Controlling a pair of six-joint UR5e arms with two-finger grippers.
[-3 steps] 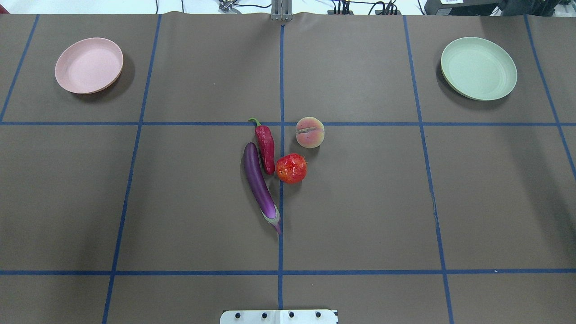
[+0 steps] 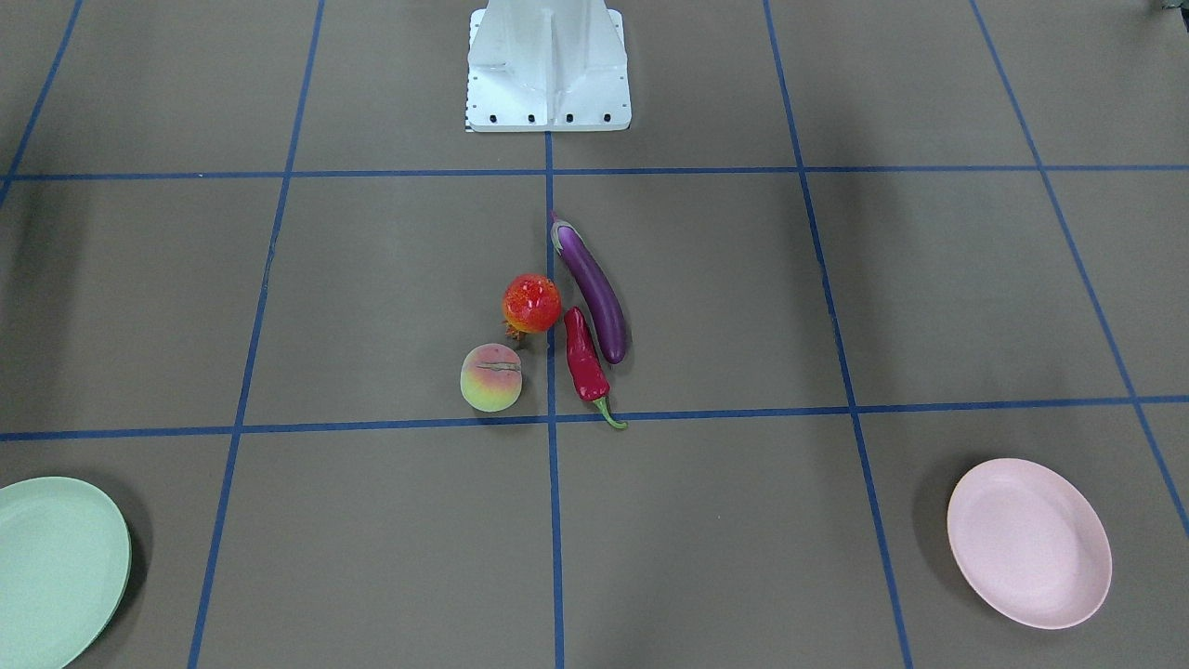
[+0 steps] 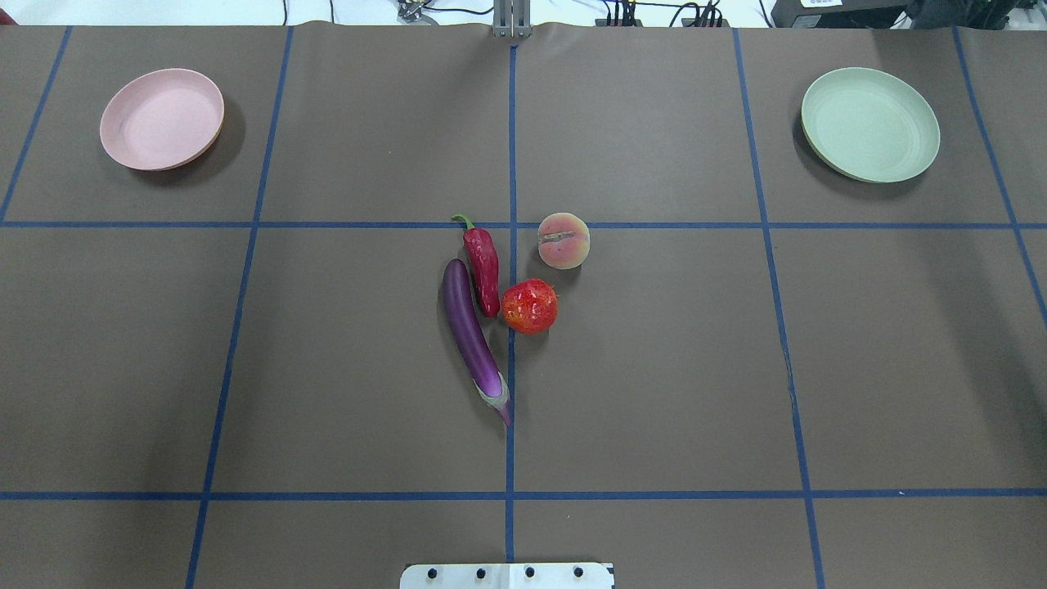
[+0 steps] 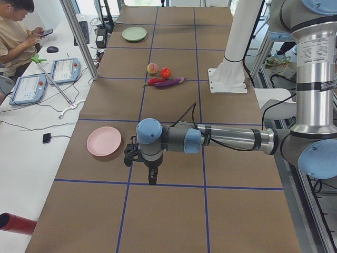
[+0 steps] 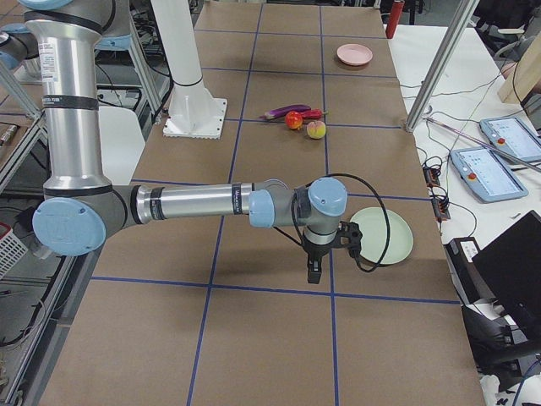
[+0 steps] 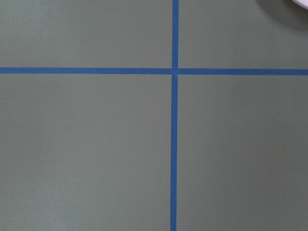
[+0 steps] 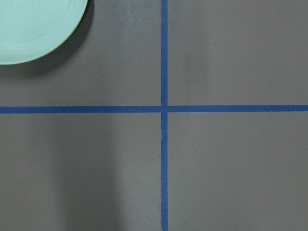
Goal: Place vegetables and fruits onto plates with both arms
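Eggplant (image 3: pixel 472 339) is lying nearest the base (image 3: pixel 507 575), axis running eleven-to-five o'clock, chili (image 3: pixel 483 266) alongside, both nearer the left gripper (image 4: pixel 151 181). The pomegranate (image 3: pixel 530 306) and peach (image 3: pixel 563 240) are sitting nearer the right gripper (image 5: pixel 314 276). Jaw spacing: cannot tell. Farthest, pink plate (image 3: pixel 161 119) is waiting at ten o'clock, green plate (image 3: pixel 869 124) at two.

Cannot read a single word, number or brand anywhere. Printed label (image 4: pixel 316 51) on the upright silver tube of the left arm (image 4: pixel 231 138): too fine to make out. Matching label (image 5: pixel 52 76) on the right arm (image 5: pixel 194 203): likewise illegible. White sticker on the black box (image 3: pixel 834 12) past the table's far edge: cut off by the frame. Screens of the teach pendants (image 4: pixel 64 69) on the side bench: blurred, nothing decipherable.
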